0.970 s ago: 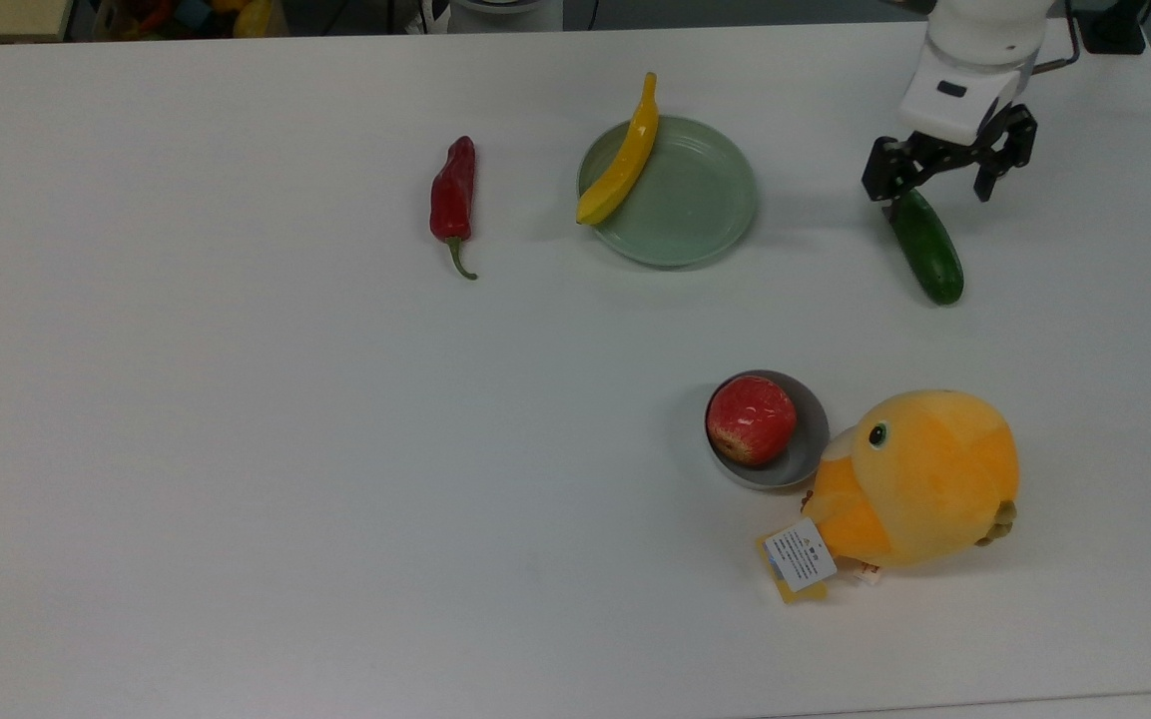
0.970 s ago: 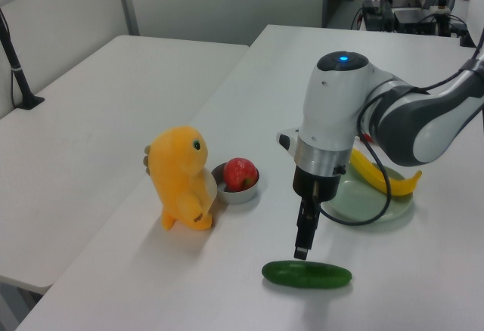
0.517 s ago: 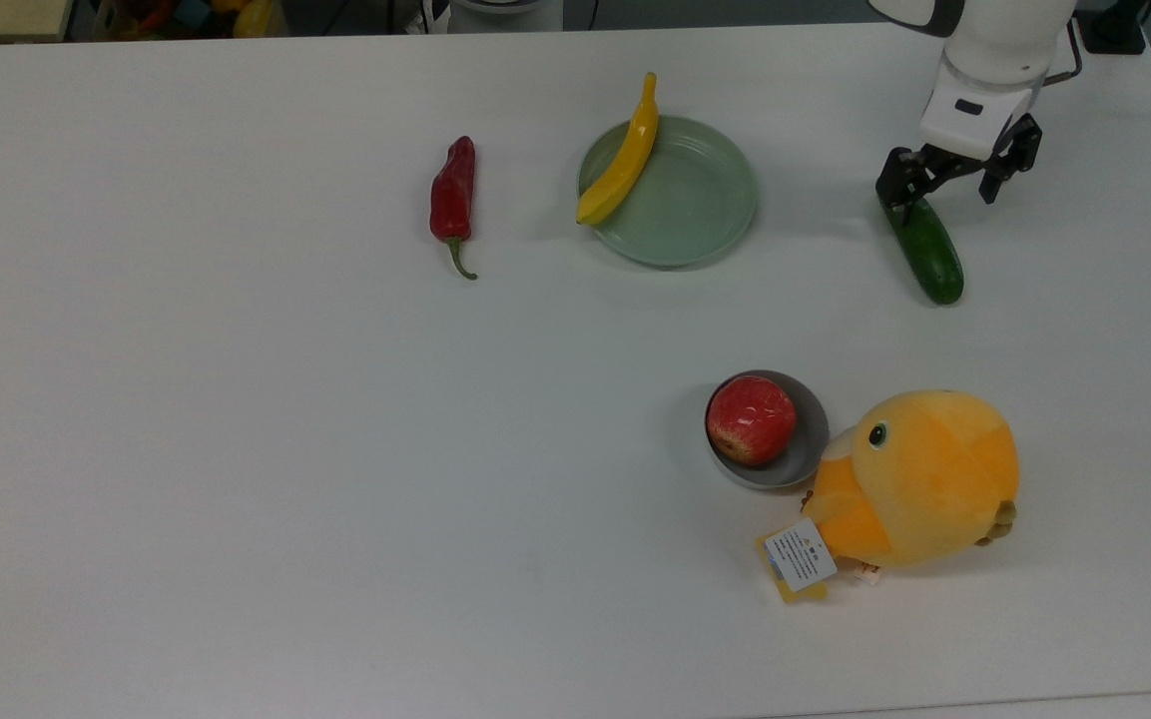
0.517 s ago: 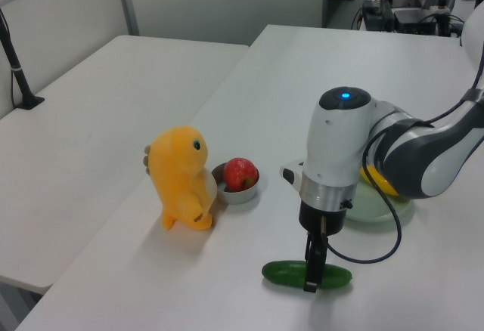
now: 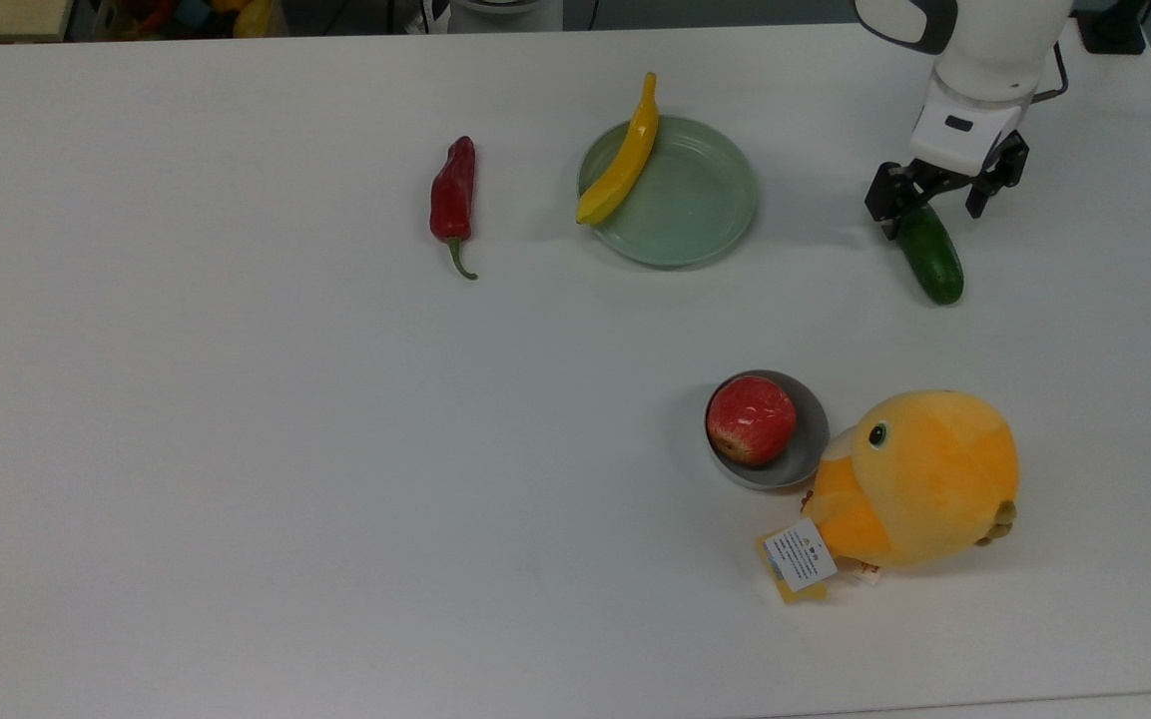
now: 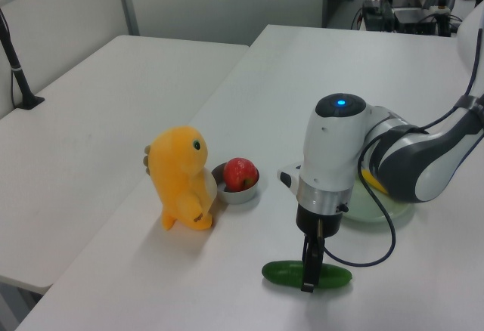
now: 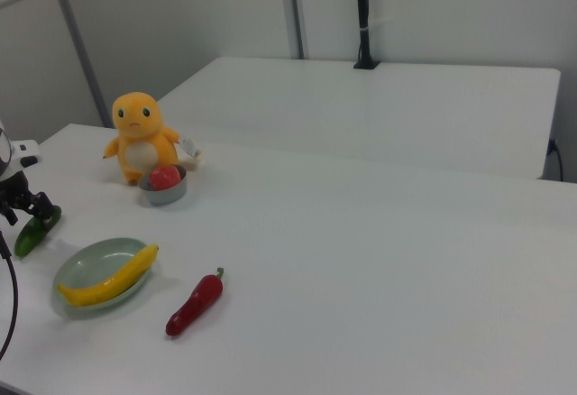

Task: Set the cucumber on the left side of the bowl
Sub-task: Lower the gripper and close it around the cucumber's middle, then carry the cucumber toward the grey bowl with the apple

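Top view, left to right: red chili (image 5: 453,200) alone on the white table (image 5: 236,449); yellow banana (image 5: 622,160) leaning across the rim of the green plate (image 5: 695,200); grey bowl (image 5: 807,449) with a red apple (image 5: 751,420), orange plush toy (image 5: 919,479) touching its right edge. Cucumber (image 5: 927,252) lies flat on the table, well apart from the bowl. Gripper (image 5: 937,210) down over its far end, fingers spread either side, contact unclear

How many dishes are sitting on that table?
2: a green plate under the yellow banana, and a grey bowl holding the apple beside the plush toy.
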{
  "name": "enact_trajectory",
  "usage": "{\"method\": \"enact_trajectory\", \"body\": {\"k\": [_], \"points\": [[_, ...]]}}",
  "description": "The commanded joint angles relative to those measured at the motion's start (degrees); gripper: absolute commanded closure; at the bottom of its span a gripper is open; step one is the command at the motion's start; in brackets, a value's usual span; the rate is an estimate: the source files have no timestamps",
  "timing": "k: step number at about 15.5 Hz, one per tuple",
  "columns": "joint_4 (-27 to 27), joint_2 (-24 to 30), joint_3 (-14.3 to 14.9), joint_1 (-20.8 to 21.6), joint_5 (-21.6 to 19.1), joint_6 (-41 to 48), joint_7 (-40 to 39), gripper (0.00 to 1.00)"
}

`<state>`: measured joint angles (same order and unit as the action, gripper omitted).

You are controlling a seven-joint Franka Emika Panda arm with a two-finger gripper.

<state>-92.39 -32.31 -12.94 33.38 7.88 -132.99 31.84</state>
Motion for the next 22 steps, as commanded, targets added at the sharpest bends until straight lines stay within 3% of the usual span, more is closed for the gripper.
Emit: {"method": "enact_trajectory", "body": {"k": [1,3,4,13,20,22], "points": [[0.7,-2.0,0.2,0.2,3.2,-0.7,1.2,0.22],[0.7,-2.1,0.2,0.0,3.5,-1.3,1.3,0.82],[0.6,-2.2,0.2,0.0,3.3,-2.8,1.3,0.87],[0.4,-0.2,0.5,-1.6,3.3,-4.6,3.2,0.87],[0.5,0.0,8.2,-2.2,3.4,-4.5,2.4,0.86],[0.6,0.0,9.2,-2.4,3.4,-4.7,1.0,0.85]]}}
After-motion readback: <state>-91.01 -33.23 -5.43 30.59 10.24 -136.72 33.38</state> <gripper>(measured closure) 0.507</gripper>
